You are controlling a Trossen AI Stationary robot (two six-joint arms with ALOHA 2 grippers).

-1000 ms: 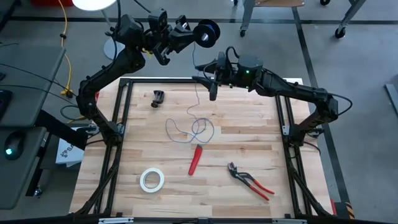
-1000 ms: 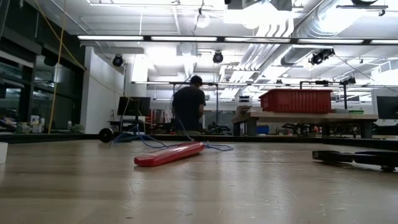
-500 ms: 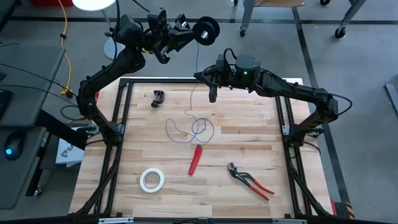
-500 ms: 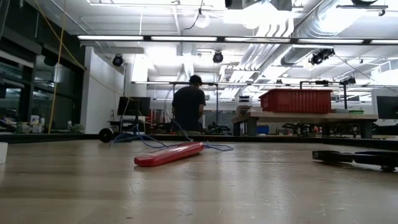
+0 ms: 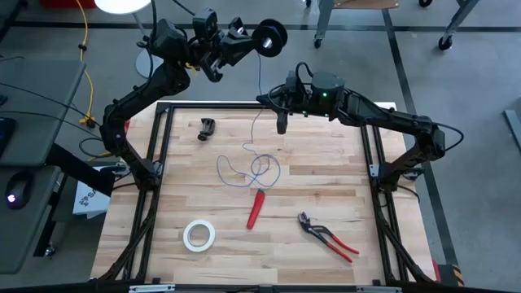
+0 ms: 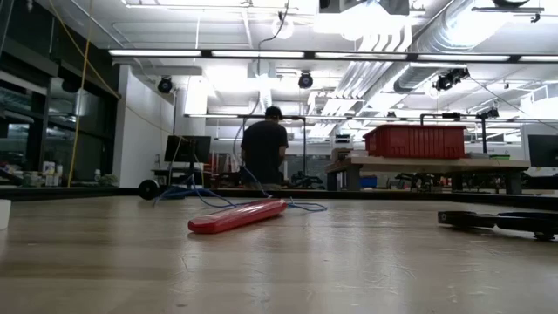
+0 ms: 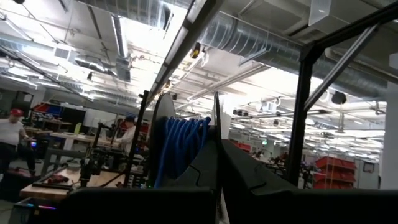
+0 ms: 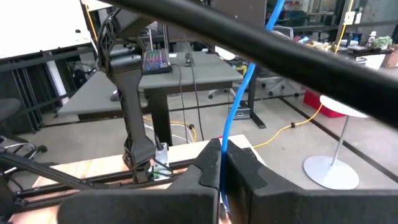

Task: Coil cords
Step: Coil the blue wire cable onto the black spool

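A small black spool point(image 5: 273, 37) wound with blue wire point(image 7: 180, 146) is held high beyond the table's far edge by my shut left gripper point(image 5: 251, 42). From the spool the thin blue-violet wire point(image 5: 260, 73) drops to my right gripper point(image 5: 265, 99), which is shut on it above the far edge. Below that gripper the wire falls slack, and its loose loops point(image 5: 254, 169) lie on the wooden table in the middle. In the low view the loops point(image 6: 205, 199) show behind a red tool; neither gripper shows there. My left gripper pinches one black flange of the spool point(image 7: 216, 124) between its two fingers, at the rim. The spool is lifted clear, high above the table, with its axis about level. My right gripper pinches a single strand of the wire point(image 8: 225, 140) between its two fingertips point(image 8: 208, 158), coming about level from the table's right. The strand runs up from the fingers toward the spool and hangs slack below them.
On the table lie a red-handled tool point(image 5: 256, 209), a white tape roll point(image 5: 199, 235), red-handled pliers point(image 5: 327, 238) and a small black clamp point(image 5: 207, 128). A yellow cable point(image 5: 85, 57) hangs off the table's left. A person point(image 6: 264, 153) stands far behind.
My right gripper has shut on the wire strand below the spool, staying where it was. The left gripper and spool have kept still, and the loops on the table have not moved.
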